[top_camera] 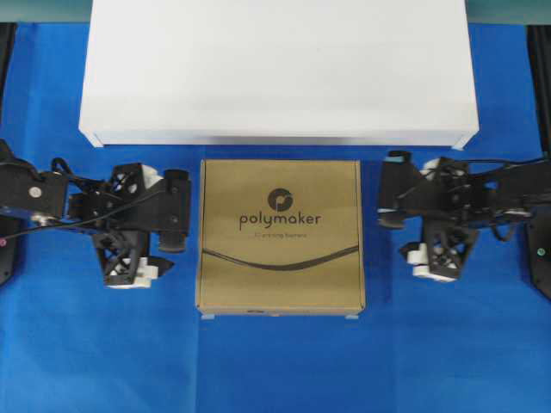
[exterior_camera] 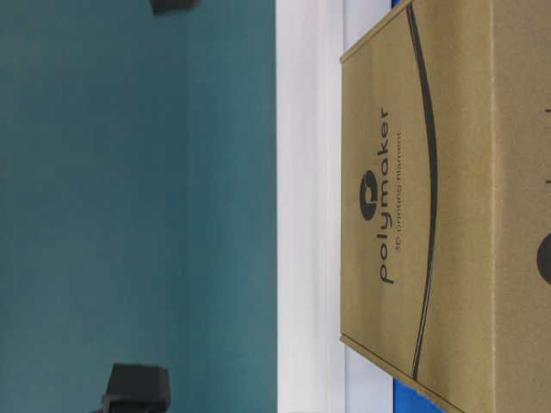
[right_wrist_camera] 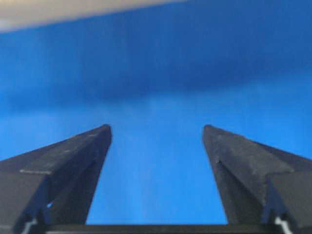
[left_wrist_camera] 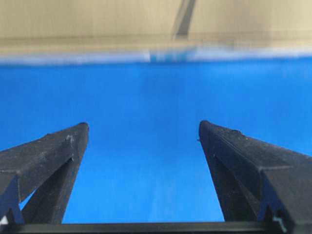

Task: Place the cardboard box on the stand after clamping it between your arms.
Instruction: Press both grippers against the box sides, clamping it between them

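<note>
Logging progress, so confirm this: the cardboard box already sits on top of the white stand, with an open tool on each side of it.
Not quite. The overhead view shows the cardboard box lying on the blue cloth in front of the white stand, not on it. An open tool does sit on each side.

A blue cloth covers the tabletop, smooth and flat, running out to the left, right and near edges of the overhead view. Both wrist views show the same cloth filling most of the picture. Behind, in the table-level view, stands a plain teal wall; a strip of it also shows along the overhead view's top edge
</note>
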Controlling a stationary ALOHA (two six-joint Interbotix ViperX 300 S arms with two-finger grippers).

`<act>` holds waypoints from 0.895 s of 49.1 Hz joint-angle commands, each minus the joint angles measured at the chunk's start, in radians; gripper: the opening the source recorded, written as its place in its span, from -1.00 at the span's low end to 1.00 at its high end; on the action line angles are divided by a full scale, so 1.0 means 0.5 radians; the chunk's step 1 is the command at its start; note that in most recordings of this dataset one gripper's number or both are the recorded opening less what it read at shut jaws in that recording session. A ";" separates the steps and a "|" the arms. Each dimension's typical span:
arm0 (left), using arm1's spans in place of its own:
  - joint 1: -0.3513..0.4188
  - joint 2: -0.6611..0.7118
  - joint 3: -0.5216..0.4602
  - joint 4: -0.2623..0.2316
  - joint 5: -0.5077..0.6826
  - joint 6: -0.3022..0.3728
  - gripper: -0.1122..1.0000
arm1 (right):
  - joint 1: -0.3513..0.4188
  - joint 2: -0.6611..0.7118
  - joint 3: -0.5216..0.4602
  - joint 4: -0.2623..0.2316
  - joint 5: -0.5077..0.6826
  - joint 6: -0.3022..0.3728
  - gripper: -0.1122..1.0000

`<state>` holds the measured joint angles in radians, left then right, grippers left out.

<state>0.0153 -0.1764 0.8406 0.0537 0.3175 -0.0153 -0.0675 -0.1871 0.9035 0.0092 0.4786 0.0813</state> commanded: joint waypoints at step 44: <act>0.095 0.279 -0.270 0.006 -0.126 0.006 0.78 | -0.003 0.390 -0.371 -0.003 -0.193 -0.089 0.99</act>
<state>0.0552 -0.0399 0.7363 0.0552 0.2669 -0.0107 -0.0660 0.0138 0.7670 0.0046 0.4080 0.0322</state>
